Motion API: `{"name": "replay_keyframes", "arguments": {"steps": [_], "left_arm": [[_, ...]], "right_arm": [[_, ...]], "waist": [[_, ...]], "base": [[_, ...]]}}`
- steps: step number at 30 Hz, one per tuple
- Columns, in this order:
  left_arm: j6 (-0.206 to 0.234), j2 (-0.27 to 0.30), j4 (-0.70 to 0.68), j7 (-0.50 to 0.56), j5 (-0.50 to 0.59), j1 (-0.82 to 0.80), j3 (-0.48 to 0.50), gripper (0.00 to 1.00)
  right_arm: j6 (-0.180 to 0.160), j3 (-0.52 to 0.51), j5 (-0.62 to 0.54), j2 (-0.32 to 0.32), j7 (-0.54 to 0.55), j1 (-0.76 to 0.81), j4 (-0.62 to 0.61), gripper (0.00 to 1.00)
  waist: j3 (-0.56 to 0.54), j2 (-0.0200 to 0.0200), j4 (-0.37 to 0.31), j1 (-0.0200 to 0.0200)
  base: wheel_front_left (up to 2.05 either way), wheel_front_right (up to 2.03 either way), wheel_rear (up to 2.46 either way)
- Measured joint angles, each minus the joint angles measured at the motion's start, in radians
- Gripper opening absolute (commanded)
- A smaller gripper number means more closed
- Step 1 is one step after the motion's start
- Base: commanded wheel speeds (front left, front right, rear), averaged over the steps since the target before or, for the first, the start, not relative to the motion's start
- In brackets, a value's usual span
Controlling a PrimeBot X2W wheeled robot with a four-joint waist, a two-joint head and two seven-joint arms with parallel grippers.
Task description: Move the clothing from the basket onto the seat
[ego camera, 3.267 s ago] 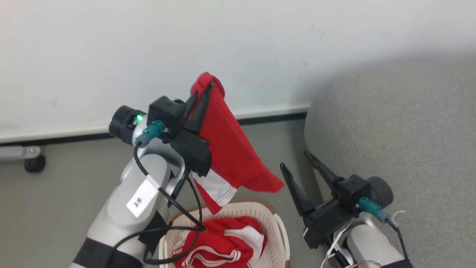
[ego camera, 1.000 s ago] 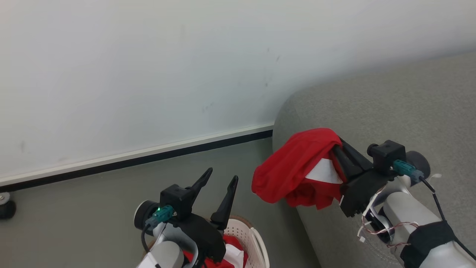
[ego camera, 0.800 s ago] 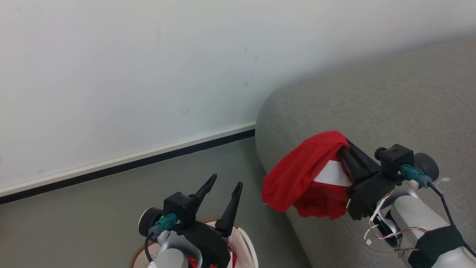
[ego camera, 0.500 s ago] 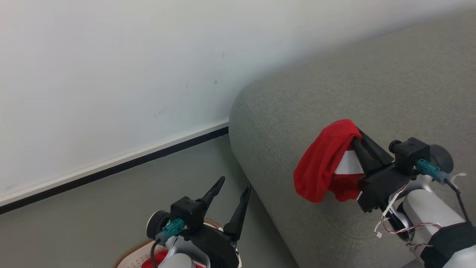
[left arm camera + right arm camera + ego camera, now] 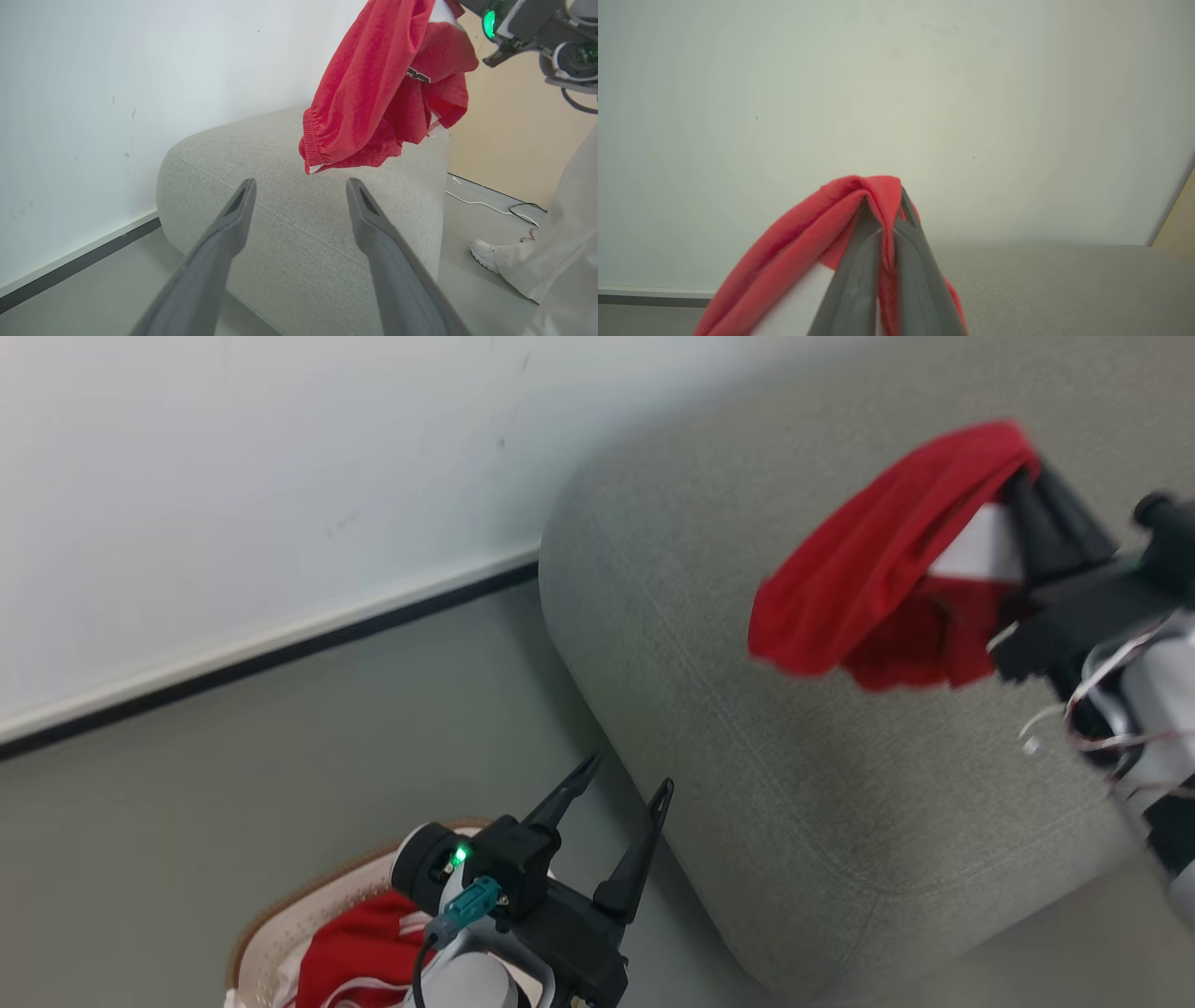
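Note:
My right gripper (image 5: 1032, 476) is shut on a red garment with a white panel (image 5: 868, 579), and it holds it in the air above the grey seat (image 5: 747, 728). The same garment (image 5: 383, 88) hangs over the seat (image 5: 299, 233) in the left wrist view; in the right wrist view the red cloth (image 5: 822, 224) drapes over my closed right gripper (image 5: 885, 198). My left gripper (image 5: 625, 779) stands open and empty at the bottom, above the basket (image 5: 280, 919), which holds more red and white clothing (image 5: 350, 952). Its two fingers (image 5: 224, 242) point at the seat's rounded end.
A white wall with a dark skirting strip (image 5: 280, 649) runs behind. Grey floor (image 5: 233, 765) lies between wall, basket and seat. A person's leg and white shoe (image 5: 486, 254) stand to the right of the seat, with cables (image 5: 514, 212) on the floor there.
The camera has swung right and the view has tilted. My right gripper has risen and gone further over the seat with the red garment in it. The left gripper has opened above the basket.

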Motion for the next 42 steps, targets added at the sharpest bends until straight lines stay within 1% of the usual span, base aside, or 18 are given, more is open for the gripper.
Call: {"name": "replay_keyframes", "arguments": {"steps": [9,14,19,23,24,25,29,31,37,42], "left_arm": [[0.001,0.023,-0.047,0.022,0.062,-0.079,-0.026,1.00],[0.008,0.030,-0.092,0.040,0.086,-0.124,-0.034,1.00],[0.008,0.039,-0.132,0.060,0.128,-0.164,-0.055,1.00],[0.009,0.053,-0.159,0.077,0.142,-0.185,-0.057,1.00],[0.013,0.069,-0.174,0.090,0.157,-0.194,-0.056,1.00],[0.013,0.069,-0.174,0.090,0.157,-0.194,-0.056,1.00],[0.018,0.099,-0.204,0.109,0.179,-0.211,-0.053,1.00],[0.025,0.111,-0.217,0.121,0.187,-0.223,-0.050,1.00],[0.026,0.146,-0.257,0.156,0.225,-0.260,-0.047,1.00],[0.026,0.159,-0.259,0.175,0.252,-0.301,-0.049,1.00]], "right_arm": [[0.016,-0.064,0.005,-0.060,0.017,-0.230,0.109,0.00],[0.016,-0.109,0.021,-0.098,0.028,-0.358,0.175,0.00],[0.016,-0.127,0.020,-0.135,0.028,-0.423,0.237,0.00],[0.015,-0.137,0.020,-0.138,0.027,-0.439,0.271,0.00],[0.015,-0.152,0.024,-0.137,0.026,-0.450,0.291,0.00],[0.015,-0.152,0.024,-0.137,0.026,-0.450,0.291,0.00],[-0.002,-0.169,0.034,-0.131,0.022,-0.465,0.335,0.00],[-0.006,-0.168,0.042,-0.112,0.017,-0.464,0.357,0.00],[-0.006,-0.161,0.052,-0.030,0.010,-0.456,0.406,0.00],[-0.006,-0.153,0.058,0.011,0.007,-0.440,0.460,0.00]], "waist": [[0.118,0.0001,0.041,0.0001],[0.185,0.0001,0.069,0.0002],[0.254,0.0001,0.095,0.0001],[0.297,0.0002,0.108,0.0001],[0.326,0.0001,0.115,0.0001],[0.326,0.0001,0.115,0.0001],[0.384,0.0001,0.124,0.0001],[0.413,0.0002,0.125,0.0001],[0.499,0.0002,0.117,0.0001],[0.564,0.0002,0.100,0.0001]], "base": [[0.00,0.00,0.00],[0.00,0.00,0.00],[0.00,0.00,0.00],[0.00,0.00,0.00],[0.00,0.00,0.00],[0.00,0.00,0.00],[0.00,0.00,0.00],[0.00,0.00,0.00],[0.00,0.00,0.00],[0.00,0.00,0.00]]}}
